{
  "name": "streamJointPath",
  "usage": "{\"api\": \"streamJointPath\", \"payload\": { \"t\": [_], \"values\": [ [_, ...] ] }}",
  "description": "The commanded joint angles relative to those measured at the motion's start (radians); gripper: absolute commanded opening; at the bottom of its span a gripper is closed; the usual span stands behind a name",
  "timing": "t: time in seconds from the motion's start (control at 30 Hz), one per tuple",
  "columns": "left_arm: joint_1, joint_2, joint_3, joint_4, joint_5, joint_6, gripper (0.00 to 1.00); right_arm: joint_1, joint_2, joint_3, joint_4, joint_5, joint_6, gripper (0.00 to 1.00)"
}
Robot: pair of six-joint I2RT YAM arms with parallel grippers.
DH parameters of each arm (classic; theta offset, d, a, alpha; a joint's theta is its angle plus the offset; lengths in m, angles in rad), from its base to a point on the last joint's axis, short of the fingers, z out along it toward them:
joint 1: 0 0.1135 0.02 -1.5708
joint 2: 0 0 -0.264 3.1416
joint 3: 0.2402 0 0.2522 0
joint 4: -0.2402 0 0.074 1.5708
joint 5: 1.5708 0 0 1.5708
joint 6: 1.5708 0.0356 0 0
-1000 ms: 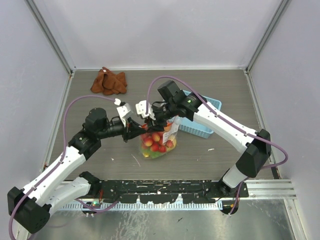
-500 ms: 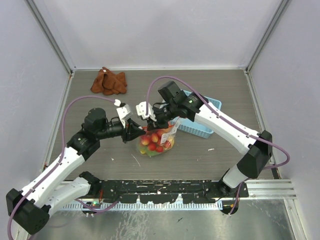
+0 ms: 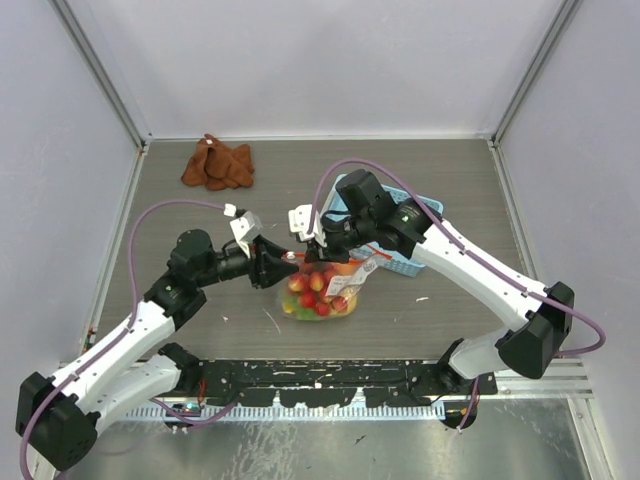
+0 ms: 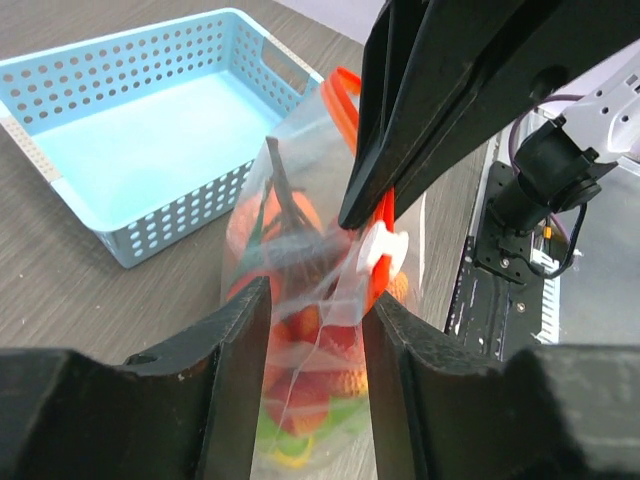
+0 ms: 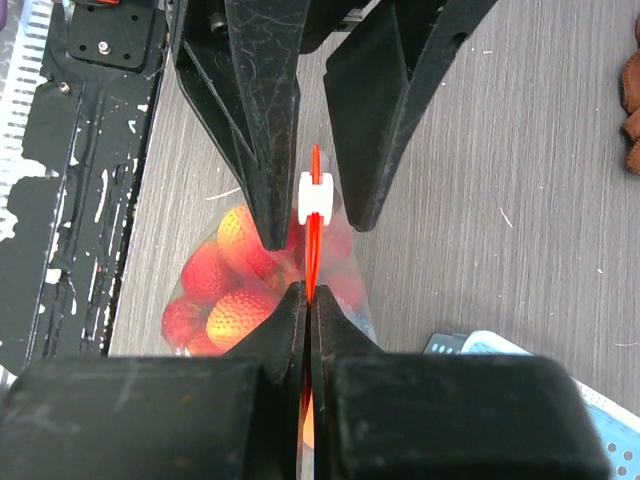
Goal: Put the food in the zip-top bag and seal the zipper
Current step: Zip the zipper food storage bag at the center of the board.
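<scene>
Top external view: the zip-top bag is seen hanging between and just below the two claws.
Right claw: it is closed flat on the zipper. The orange-red strip is pinched between its fingertips, and the white slider lies just ahead of them.
Left claw: it is narrow but not fully shut. Its fingers are set one to each side of the slider, with no bag film gripped between them. A small gap is seen between them, so they have no firm hold.
Food: red, yellow and green pieces are seen through the film, heaped in the bag's bottom below both claws.
Changed: over the last second the right claw has been carried toward the robot's right, while the left claw has stayed about where it was. The bag, which hung narrow before, is now spread wider, and its white label is turned out beside the right claw.
Meaning: loading is judged finished and sealing is in hand. The strip seems to have been pulled taut so that the slider can be run along it. How much of the zip is already closed cannot be told.
Blue basket: it stands just beyond the right claw, and nothing is seen in it.
Brown cloth: it lies well apart, beyond the left claw.
</scene>
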Motion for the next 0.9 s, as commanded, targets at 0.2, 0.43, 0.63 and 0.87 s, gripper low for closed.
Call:
{"api": "streamJointPath", "payload": {
  "t": [0.2, 0.43, 0.63, 0.87],
  "values": [
    [-0.026, 0.047, -0.003, 0.242, 0.026, -0.041, 0.33, -0.002, -0.072, -0.035, 0.144, -0.026, 0.07, 0.01],
    [-0.035, 0.041, -0.013, 0.229, 0.059, -0.03, 0.14, -0.002, -0.094, -0.058, 0.177, -0.018, 0.081, 0.01],
    [-0.037, 0.025, -0.039, 0.227, 0.007, -0.031, 0.3, -0.002, -0.112, -0.075, 0.205, -0.025, 0.089, 0.01],
    [-0.039, 0.05, -0.023, 0.226, 0.014, -0.027, 0.13, -0.003, -0.112, -0.08, 0.205, -0.031, 0.095, 0.03]
  ]
}}
